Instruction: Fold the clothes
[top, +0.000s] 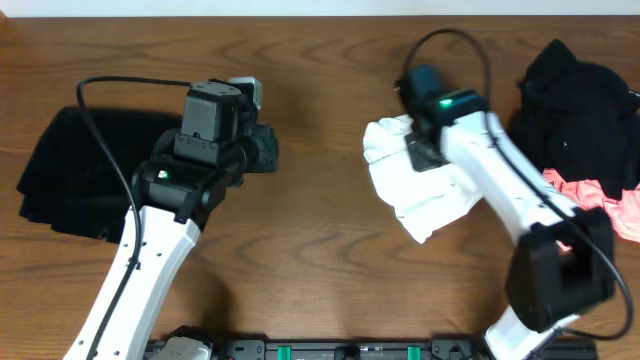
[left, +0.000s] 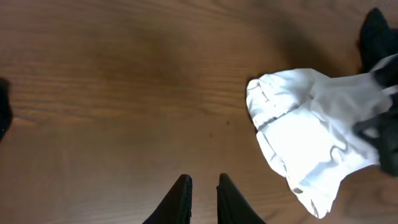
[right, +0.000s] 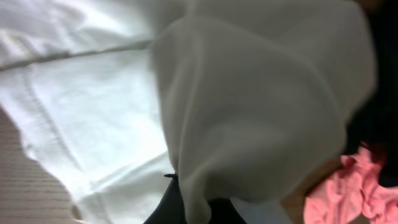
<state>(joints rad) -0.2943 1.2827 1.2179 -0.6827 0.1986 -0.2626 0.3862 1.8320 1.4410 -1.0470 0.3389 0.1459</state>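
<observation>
Now: right end effector (top: 412, 150) clenched on T-shirt (top: 430, 205); left end effector (left: 204, 182) ajar over table (left: 112, 93).

Soft, even light from above fills the overhead view. The counter (top: 330, 250) shows its wood grain plainly, with only a faint, diffuse shadow beside the left arm (top: 150, 250). The black garment (top: 70, 170) sinks into near-featureless dark, while the white shirt (top: 395, 190) is close to blown out. In the left wrist view the counter carries a broad dim patch at upper centre, and the left tool (left: 204, 199) reads as a black silhouette. The right wrist view is dim, greyish and badly out of focus: the shirt's folds smear, and the pink garment (right: 351, 193) is a soft blur.
</observation>
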